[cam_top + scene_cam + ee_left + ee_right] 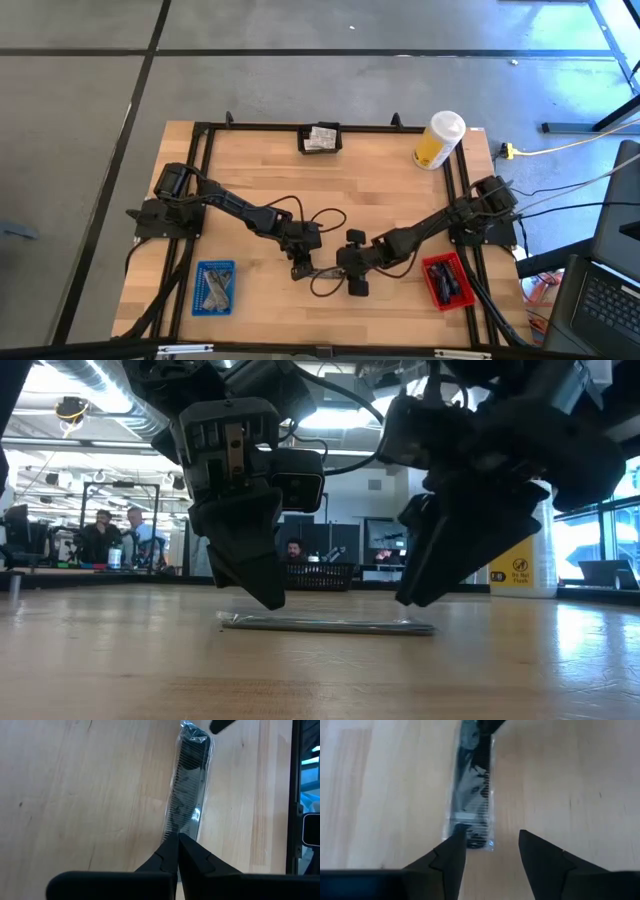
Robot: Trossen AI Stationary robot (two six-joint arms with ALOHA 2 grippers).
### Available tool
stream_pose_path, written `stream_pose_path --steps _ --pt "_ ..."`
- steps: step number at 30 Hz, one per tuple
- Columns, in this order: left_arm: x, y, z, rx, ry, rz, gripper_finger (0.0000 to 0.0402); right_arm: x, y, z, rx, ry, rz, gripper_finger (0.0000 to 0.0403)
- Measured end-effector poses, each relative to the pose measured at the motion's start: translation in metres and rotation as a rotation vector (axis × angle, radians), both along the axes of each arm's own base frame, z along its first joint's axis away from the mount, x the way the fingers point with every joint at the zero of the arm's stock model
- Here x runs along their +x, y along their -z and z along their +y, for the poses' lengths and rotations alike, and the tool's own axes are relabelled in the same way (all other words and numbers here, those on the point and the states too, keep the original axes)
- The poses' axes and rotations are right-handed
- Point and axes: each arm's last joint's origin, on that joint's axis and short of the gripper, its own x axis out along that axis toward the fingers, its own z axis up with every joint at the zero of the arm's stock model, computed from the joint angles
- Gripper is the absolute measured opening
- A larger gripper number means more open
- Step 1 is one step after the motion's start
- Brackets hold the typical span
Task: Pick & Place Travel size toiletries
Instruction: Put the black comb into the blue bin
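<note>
Lying flat on the pale wooden counter [250, 180] near its front edge, a slim dark comb sealed in a clear crinkled wrapper [325, 624] sits between the two grippers; in the high view it is only a thin sliver, mostly covered by the arms and a loop of cable. The left gripper [178, 851] is at one end of it, its dark pointed fingers pressed together right at the wrapper's edge; whether they actually pinch the plastic cannot be made out. The right gripper [489, 851] is at the other end with its fingers spread, one fingertip [456, 845] overlapping the wrapper's corner, the other over bare wood. The comb's fine teeth show through the glossy film, which is pleated at its sealed end.

At the front left, a blue rectangular tray [213, 287] holds a few grey stick-like items too small to tell apart. At the front right, a red tray [445, 281] holds short dark pieces, just in front of the right arm's base. Farther back, at the middle of the far edge, a small black basket [320, 139] carries silvery-white sachets. At the far right corner stands a round yellow container with a white cap [438, 141]. Beyond the counter, people sit in the room, their shapes indistinct.
</note>
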Motion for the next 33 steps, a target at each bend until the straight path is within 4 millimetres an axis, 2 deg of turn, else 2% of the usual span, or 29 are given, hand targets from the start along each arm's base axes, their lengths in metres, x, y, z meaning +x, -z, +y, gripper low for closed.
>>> stream_pose_path --steps 10,15,22,25,30,33 --pt "0.0 0.0 0.0 0.0 0.0 0.0 0.0002 0.001 0.001 0.001 0.032 -0.011 -0.014 0.0143" --pt "0.0 0.0 0.0 0.001 0.001 0.002 0.0002 0.007 0.019 0.004 0.05 -0.02 -0.01 0.0128" --pt "-0.001 0.0 0.0 0.009 0.005 0.012 0.0002 0.008 0.025 0.005 0.08 -0.022 0.006 0.0109" --pt "-0.001 0.001 0.0 0.009 0.005 0.013 0.0002 0.008 0.026 0.005 0.081 -0.022 0.008 0.0085" --pt "-0.001 0.001 0.0 0.01 0.005 0.013 0.0002 0.008 0.026 0.005 0.089 -0.014 0.014 0.0013" --pt "-0.001 0.001 0.0 0.016 0.012 0.009 0.0002 0.008 0.026 0.006 0.095 -0.015 0.017 0.0007"
